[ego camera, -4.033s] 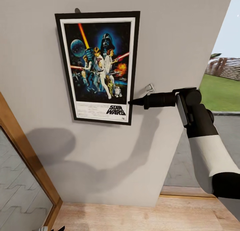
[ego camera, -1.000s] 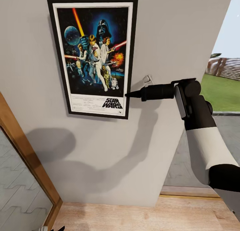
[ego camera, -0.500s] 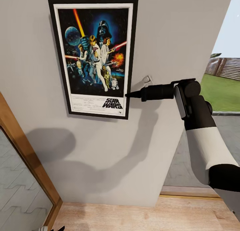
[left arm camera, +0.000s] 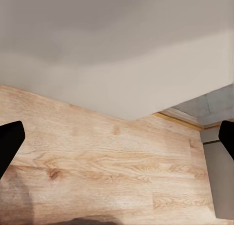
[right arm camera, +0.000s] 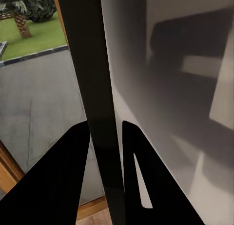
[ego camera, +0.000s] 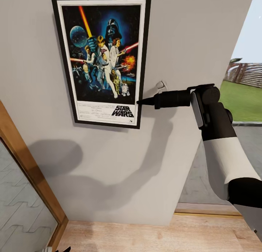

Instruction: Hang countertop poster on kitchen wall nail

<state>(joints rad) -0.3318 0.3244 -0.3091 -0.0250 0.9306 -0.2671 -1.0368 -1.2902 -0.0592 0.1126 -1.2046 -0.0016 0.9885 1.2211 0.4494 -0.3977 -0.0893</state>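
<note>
- A grey wall (ego camera: 109, 164) stood straight ahead, above a wooden floor (ego camera: 145, 237).
- The poster (ego camera: 103, 59) was held just off that wall, long axis upright, to the left of the right arm.
- The right gripper (ego camera: 140, 102) pinched the poster's right frame edge near its lower corner.
- The left gripper (left arm camera: 117, 142) hung low over the floor, fingers spread apart, empty, far from the poster.

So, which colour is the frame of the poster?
Black, thin frame around the poster, clearest in the head view.

Right tool (ego camera: 140, 102) clamped, left tool (left arm camera: 117, 142) agape
</note>
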